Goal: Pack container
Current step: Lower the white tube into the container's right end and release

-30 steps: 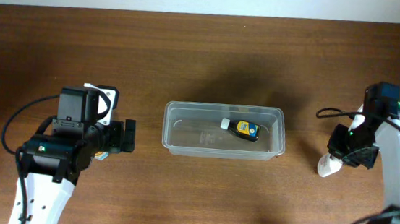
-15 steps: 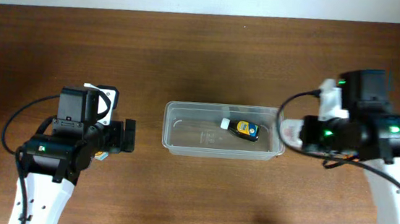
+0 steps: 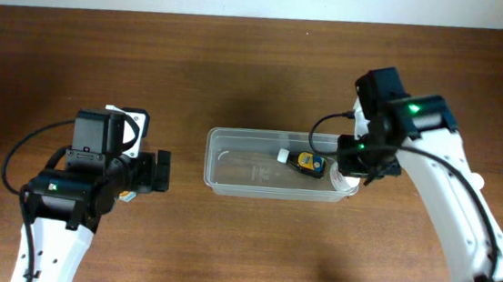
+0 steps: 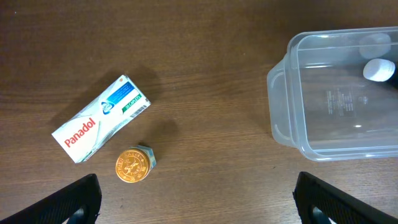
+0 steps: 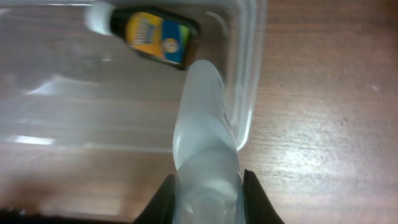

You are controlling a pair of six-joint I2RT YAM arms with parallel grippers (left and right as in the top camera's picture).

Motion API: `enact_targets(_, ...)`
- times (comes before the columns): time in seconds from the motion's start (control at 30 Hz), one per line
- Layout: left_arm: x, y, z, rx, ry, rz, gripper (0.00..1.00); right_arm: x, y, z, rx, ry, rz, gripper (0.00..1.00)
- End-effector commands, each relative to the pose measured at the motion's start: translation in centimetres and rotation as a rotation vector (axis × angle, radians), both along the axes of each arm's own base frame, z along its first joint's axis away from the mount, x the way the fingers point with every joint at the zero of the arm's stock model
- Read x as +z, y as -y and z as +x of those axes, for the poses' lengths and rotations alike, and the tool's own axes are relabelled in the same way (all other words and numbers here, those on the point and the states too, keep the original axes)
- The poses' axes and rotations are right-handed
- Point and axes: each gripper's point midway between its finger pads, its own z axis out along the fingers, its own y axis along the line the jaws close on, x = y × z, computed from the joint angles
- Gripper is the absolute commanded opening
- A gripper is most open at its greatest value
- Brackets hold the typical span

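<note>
Table (image 3: 258, 68): dark wood, seen from overhead.

Container (image 3: 240, 172): clear rectangular tub at the table's centre, upright, long axis running 9 to 3 o'clock. A small dark bottle (image 3: 308, 163) with a yellow and blue label and a white cap lies on its side on the tub floor toward the 3 o'clock end, cap pointing to 9 o'clock.

Right gripper (image 3: 347, 172): positioned at the tub's 3 o'clock end. The right wrist view shows the gripper (image 5: 208, 196) closed on a white bottle (image 5: 205, 137), one finger pressed against each side. The white bottle's free end reaches across the tub's end wall (image 5: 249, 93) and sits just beside the small dark bottle (image 5: 155, 34). Contact between the two bottles cannot be confirmed. From overhead only a small part of the white bottle (image 3: 343, 179) shows below the arm.

Left gripper (image 3: 163, 171): at 9 o'clock from the tub, well apart from it. In the left wrist view the gripper (image 4: 196, 193) is spread wide, fingers at the two lower corners, holding nothing.

Other items, left wrist view: a white Panadol box (image 4: 99, 118) lies flat on the table. A small gold-capped jar (image 4: 133, 165) stands just beside it at its 5 o'clock. Both lie at 9 o'clock from the tub (image 4: 280, 93), outside it.
</note>
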Motion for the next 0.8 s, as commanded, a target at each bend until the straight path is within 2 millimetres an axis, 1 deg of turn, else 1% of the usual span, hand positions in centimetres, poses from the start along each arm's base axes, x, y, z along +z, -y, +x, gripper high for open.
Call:
enact_targets(0.0, 0.6, 0.0, 0.3, 0.006, 0.015, -0.014, 0.99, -1.4, 0.8, 0.7, -0.071, -0.023, -0.073, 0.11)
enact_targets(0.3, 0.6, 0.0, 0.3, 0.006, 0.015, -0.015, 0.99, -4.7, 0.6, 1.6, -0.068, -0.103, -0.096, 0.12)
enact_targets(0.43, 0.6, 0.0, 0.3, 0.006, 0.015, -0.015, 0.99, -5.4, 0.5, 1.9, -0.067, -0.117, -0.099, 0.13)
enact_targets(0.57, 0.6, 0.0, 0.3, 0.006, 0.015, -0.015, 0.99, -5.3, 0.4, 2.0, -0.055, -0.108, -0.097, 0.26)
enact_targets(0.63, 0.6, 0.0, 0.3, 0.006, 0.015, -0.015, 0.99, -4.9, 0.4, 2.0, -0.031, -0.095, -0.093, 0.33)
enact_targets(0.7, 0.6, 0.0, 0.3, 0.006, 0.014, -0.015, 0.99, -3.7, 0.4, 2.2, -0.026, -0.054, -0.083, 0.38)
enact_targets(0.77, 0.6, 0.0, 0.3, 0.006, 0.015, -0.015, 0.99, -1.9, 0.5, 2.6, -0.034, 0.005, -0.068, 0.41)
